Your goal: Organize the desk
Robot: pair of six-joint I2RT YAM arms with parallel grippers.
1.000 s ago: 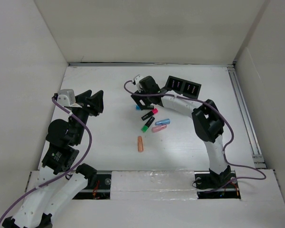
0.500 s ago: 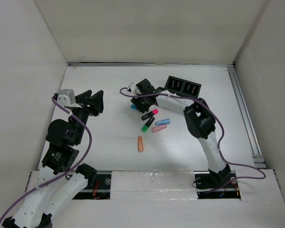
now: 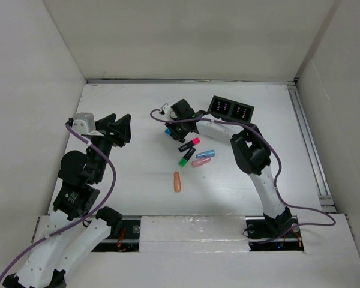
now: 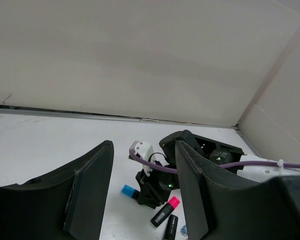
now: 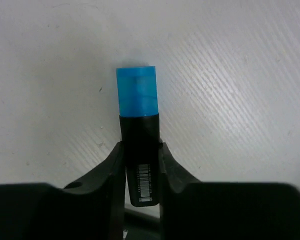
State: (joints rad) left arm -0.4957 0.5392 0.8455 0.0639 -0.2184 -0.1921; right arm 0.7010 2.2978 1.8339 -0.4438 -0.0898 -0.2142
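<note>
- Right gripper point(image 3: 173, 128) shifted left from black compartmented organizer box point(image 3: 231, 109), clamping blue-capped black marker point(image 5: 136, 92).
- Left gripper point(image 3: 119, 123): spread, empty.
- White matte desk point(image 3: 138, 174): loose markers point(image 3: 192, 157) beside box.

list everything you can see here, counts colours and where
desk: 1, white, under everything
walls: white, around the desk
organizer box: 1, black, far side, right of centre
blue-capped marker: 1, black body, clamped in the right gripper
pink-capped marker: 1, black body, centre of desk
green-capped marker: 1, black body, just nearer than the pink-capped one
light blue marker: 1, right of the green-capped one
pale pink marker: 1, beside the light blue one
orange marker: 1, alone, nearest the arms
left gripper: 1, black, open, raised over the desk's left side
right gripper: 1, black, shut, left of the organizer box
</note>
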